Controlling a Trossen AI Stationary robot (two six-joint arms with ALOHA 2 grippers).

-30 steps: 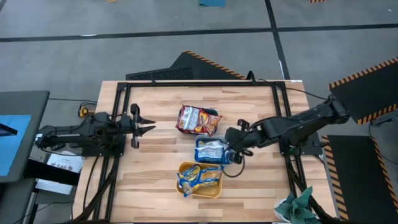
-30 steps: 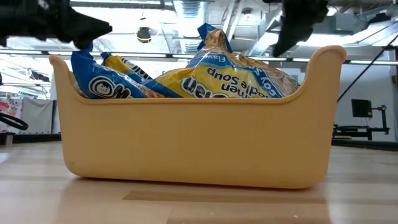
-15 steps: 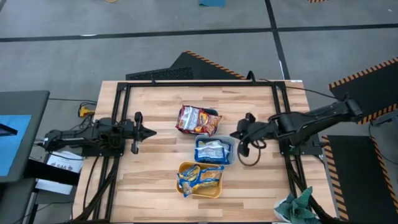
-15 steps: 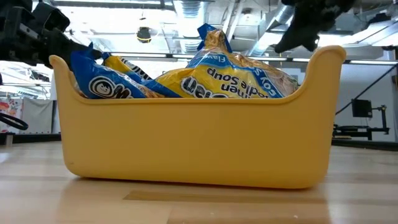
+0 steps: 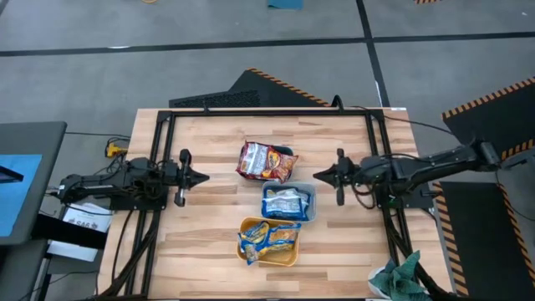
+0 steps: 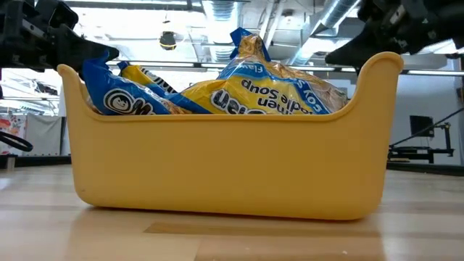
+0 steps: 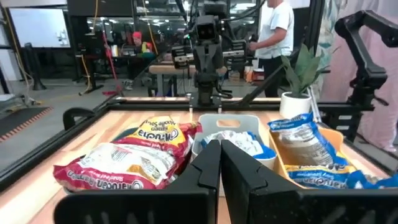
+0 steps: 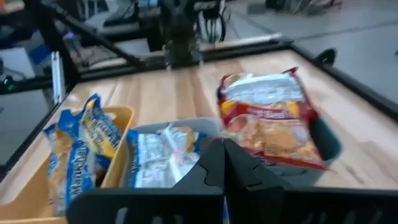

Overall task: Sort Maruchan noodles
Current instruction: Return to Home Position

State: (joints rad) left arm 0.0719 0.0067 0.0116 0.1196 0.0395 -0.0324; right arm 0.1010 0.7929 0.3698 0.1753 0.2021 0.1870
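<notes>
Pale wooden boards of the bench (image 5: 209, 226), set inside a black frame, are carrying 3 tubs in a row down the middle. At the 12 o'clock end, red Maruchan packets (image 5: 266, 162) are heaping over the teal tub (image 8: 328, 142). In the middle, blue-white packets (image 5: 286, 201) are lying in the pale-blue tub (image 5: 313, 206). At the 6 o'clock end, yellow and blue packets (image 5: 267, 238) are poking above the rim of the yellow tub (image 6: 232, 159).

We are seeing the left claw (image 5: 206, 176) hovering at 9 o'clock of the row, well apart from the tubs, its fingers (image 7: 208, 168) pressed together and gripping nothing. The right claw (image 5: 316, 175) is hovering at 3 o'clock, pointing at the row, likewise closed tight and empty.

Beyond the bench, a person in a white shirt (image 7: 277, 25) is standing near a potted plant (image 7: 300, 74).
</notes>
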